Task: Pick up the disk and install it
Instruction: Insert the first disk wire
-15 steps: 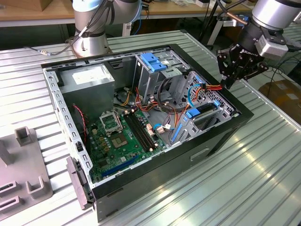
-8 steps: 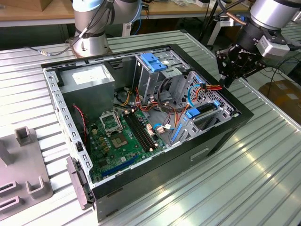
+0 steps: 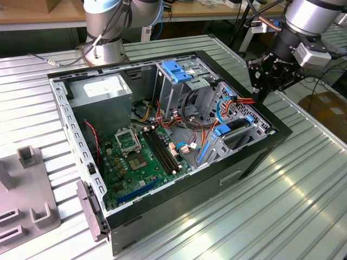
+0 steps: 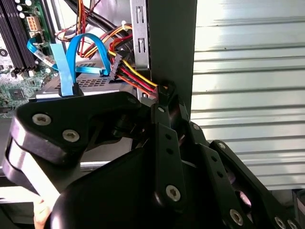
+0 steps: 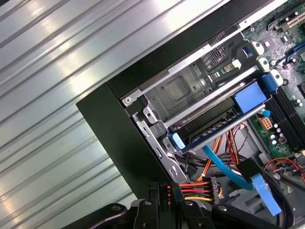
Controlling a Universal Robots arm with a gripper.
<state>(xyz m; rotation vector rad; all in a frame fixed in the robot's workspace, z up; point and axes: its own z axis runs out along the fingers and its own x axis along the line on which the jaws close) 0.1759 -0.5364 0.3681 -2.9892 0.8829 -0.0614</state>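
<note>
The disk (image 3: 234, 129) stands on edge in the drive bay at the open computer case's front corner on the exterior view's right, its light-blue carrier rail (image 5: 248, 98) showing along its edge. In the second wrist view the bay's grey metal cage sits under a looped blue data cable (image 4: 71, 62). My gripper (image 3: 259, 96) hangs just beyond the case's rim beside that bay. Its fingers (image 4: 167, 119) grip the end of a red, yellow and orange power cable (image 5: 193, 190), which runs from a black connector (image 4: 114, 67) above the disk.
The black case (image 3: 249, 162) lies open on a ribbed metal table (image 3: 293, 206), with the motherboard (image 3: 135, 157), a power supply (image 3: 103, 92) and a tall drive cage with a blue latch (image 3: 176, 70) inside. A grey fixture (image 3: 27, 189) stands at the exterior view's left.
</note>
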